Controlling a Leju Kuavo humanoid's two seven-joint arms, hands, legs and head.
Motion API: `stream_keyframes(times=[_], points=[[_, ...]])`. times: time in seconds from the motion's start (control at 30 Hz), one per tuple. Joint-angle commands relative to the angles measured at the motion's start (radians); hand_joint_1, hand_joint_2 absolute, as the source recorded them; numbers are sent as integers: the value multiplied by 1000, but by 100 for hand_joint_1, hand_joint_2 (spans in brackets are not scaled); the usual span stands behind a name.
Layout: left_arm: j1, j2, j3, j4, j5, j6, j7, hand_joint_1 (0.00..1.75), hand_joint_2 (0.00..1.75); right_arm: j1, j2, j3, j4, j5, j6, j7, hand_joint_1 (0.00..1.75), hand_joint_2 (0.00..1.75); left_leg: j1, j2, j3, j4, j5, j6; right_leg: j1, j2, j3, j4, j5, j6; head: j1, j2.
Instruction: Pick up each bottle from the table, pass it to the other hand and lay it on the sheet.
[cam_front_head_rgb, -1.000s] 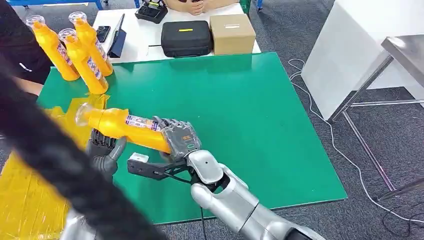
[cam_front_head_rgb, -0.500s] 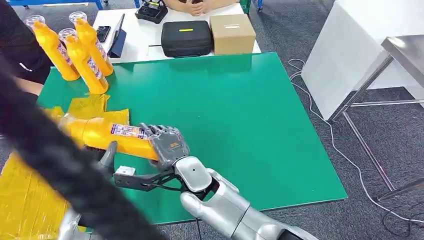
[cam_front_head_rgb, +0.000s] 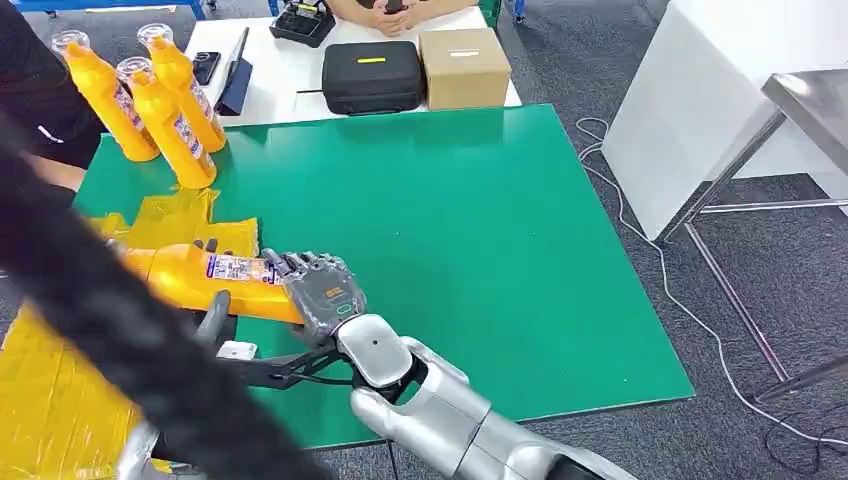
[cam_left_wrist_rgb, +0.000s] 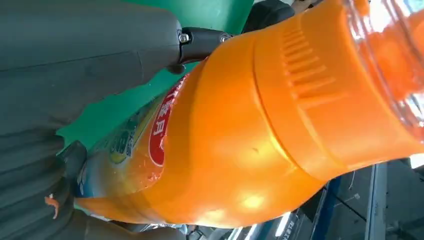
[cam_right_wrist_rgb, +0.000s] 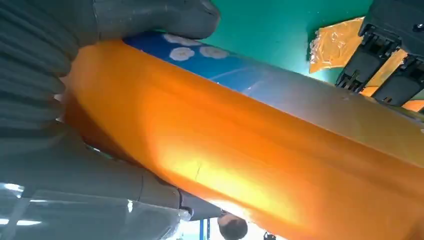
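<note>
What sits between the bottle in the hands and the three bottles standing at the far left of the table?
In the head view, crumpled yellow sheet and a strip of bare green table lie between the held bottle and the three standing bottles. Nothing else is there.

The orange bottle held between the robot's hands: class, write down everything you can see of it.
The orange bottle looks like glossy plastic, with a clear cap over a ribbed orange collar and a printed label of red, blue and white. It lies roughly level above the table's left side, cap end pointing left towards the yellow sheet. The right hand grips its base end. The left hand closes round the middle, thumb in front, dark fingers behind. A dark blurred band across the head view hides the cap end.
</note>
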Motion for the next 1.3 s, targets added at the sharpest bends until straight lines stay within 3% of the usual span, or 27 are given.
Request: stream_keyframes(times=[0.03, 0.47, 0.5, 0.53, 0.57, 0.6, 0.63, 0.67, 1.23, 1.27, 1.3], points=[[-48, 12, -79, 12, 25, -57, 27, 0, 175, -34, -10, 97, 91, 30, 41, 21, 175, 175, 0, -2, 6, -2, -2, -1, 1, -3, 6, -1, -3, 0, 0, 0], [-63, -11, -15, -4, 2, 16, -11, 0, 175, -4, 56, 252, 315, 51, 80, -4, 175, 175, 1, -4, 6, -2, -1, -2, 2, -5, 7, -3, -3, 0, 0, 0], [-64, -11, -14, -5, 3, 15, -11, 16, 175, -4, 58, 254, 320, 48, 80, -6, 175, 175, 1, -3, 4, -2, -1, -1, 1, -4, 4, -2, -2, 0, 0, 0], [-68, -13, -9, -5, 3, 20, -12, 63, 175, -2, 60, 257, 323, 46, 77, -8, 175, 175, 1, -4, 6, -2, -1, -1, 1, -6, 6, -2, -3, 0, 0, 0], [-69, -15, -7, -4, 4, 24, -13, 91, 175, -1, 60, 259, 323, 45, 77, -8, 175, 175, 1, -4, 4, -2, 0, -1, 2, -5, 5, -2, -2, 0, 0, 0], [-71, -15, -6, -4, 3, 26, -13, 143, 175, -1, 59, 261, 320, 44, 79, -8, 175, 175, 2, -5, 5, -2, -1, -2, 2, -7, 6, -2, -3, 0, 0, 0], [-73, -16, -4, -3, 3, 28, -14, 164, 175, -1, 58, 262, 318, 43, 80, -8, 175, 175, 1, -5, 4, -2, 0, -1, 1, -6, 4, -2, -2, 0, 0, 0], [-75, -15, -2, -2, 0, 34, -18, 173, 175, -1, 56, 263, 317, 43, 81, -8, 175, 175, 2, -6, 6, -2, -1, -1, 2, -8, 7, -3, -3, 0, 0, 0], [-99, -15, 10, 33, 9, 37, -25, 175, 175, -3, 60, 225, 321, 16, 82, -2, 175, 175, 1, -7, 5, -2, 0, -1, 2, -8, 6, -3, -3, 0, 0, 0], [-99, -14, 12, 33, 11, 38, -26, 175, 175, -8, 55, 211, 315, 14, 60, 2, 14, 175, 1, -6, 4, -2, 0, -1, 1, -7, 4, -2, -2, 0, 0, 0], [-94, -13, 17, 29, 12, 39, -28, 175, 175, -7, 48, 170, 300, -8, 18, 4, 0, 175, 1, -4, 2, -1, 0, -1, 1, -5, 2, -2, -1, 0, 0, 0]])
